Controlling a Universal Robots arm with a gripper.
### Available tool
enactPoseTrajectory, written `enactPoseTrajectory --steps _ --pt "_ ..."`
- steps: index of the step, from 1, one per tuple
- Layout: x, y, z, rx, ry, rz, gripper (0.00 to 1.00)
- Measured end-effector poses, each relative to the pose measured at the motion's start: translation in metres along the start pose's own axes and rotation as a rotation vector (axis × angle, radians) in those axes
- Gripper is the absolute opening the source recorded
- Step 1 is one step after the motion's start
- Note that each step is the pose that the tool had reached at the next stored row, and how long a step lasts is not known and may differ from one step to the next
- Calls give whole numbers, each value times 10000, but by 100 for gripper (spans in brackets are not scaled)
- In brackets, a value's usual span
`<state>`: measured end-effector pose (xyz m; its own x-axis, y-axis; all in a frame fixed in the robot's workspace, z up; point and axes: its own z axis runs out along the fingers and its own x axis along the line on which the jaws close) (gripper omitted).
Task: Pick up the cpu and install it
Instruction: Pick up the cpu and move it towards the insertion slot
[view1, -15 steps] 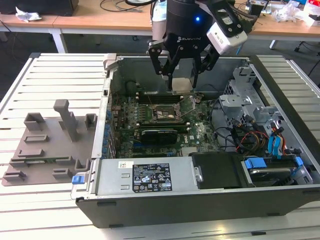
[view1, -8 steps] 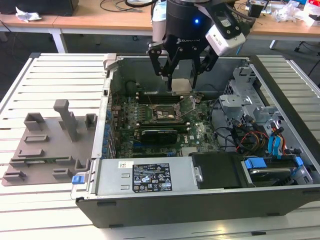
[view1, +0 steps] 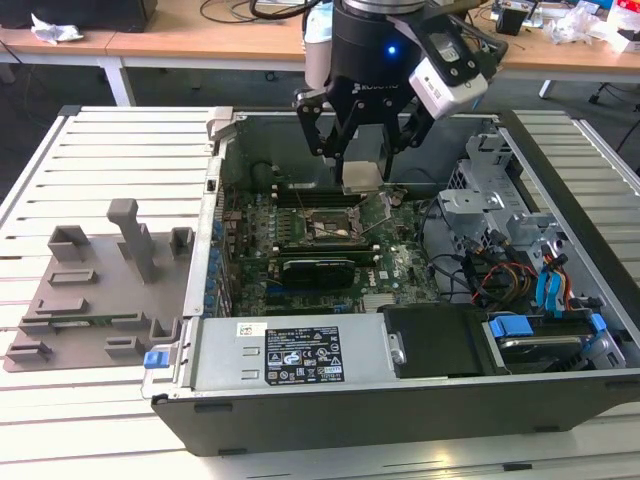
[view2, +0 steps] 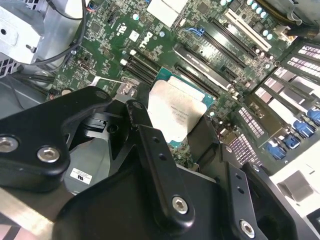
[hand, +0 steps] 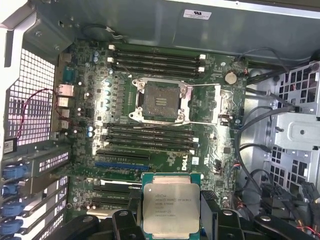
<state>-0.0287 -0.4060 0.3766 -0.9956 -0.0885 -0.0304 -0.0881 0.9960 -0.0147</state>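
I see several lines of fine dark print on the silver top of the cpu (hand: 171, 209) in both wrist views, but I cannot make out the words. In the exterior view, a black-and-white label sticker (view1: 303, 355) crowded with small print and marks sits on a grey metal box (view1: 225, 350), and white lettering crosses the black body of the gripper (view1: 362, 172). In the first wrist view, a white sticker (hand: 196, 14) with dark print is on the case wall (hand: 125, 20) and a white logo (hand: 186, 162) is on the green motherboard (hand: 210, 145); I cannot read these either.

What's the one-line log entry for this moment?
pincer: shut on cpu | cpu: held above motherboard, inside case | socket: open, empty | install: not yet done
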Motion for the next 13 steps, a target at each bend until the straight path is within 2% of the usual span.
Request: enactPoseTrajectory --steps 13 --pt "3 1 89 1 0 0 55"
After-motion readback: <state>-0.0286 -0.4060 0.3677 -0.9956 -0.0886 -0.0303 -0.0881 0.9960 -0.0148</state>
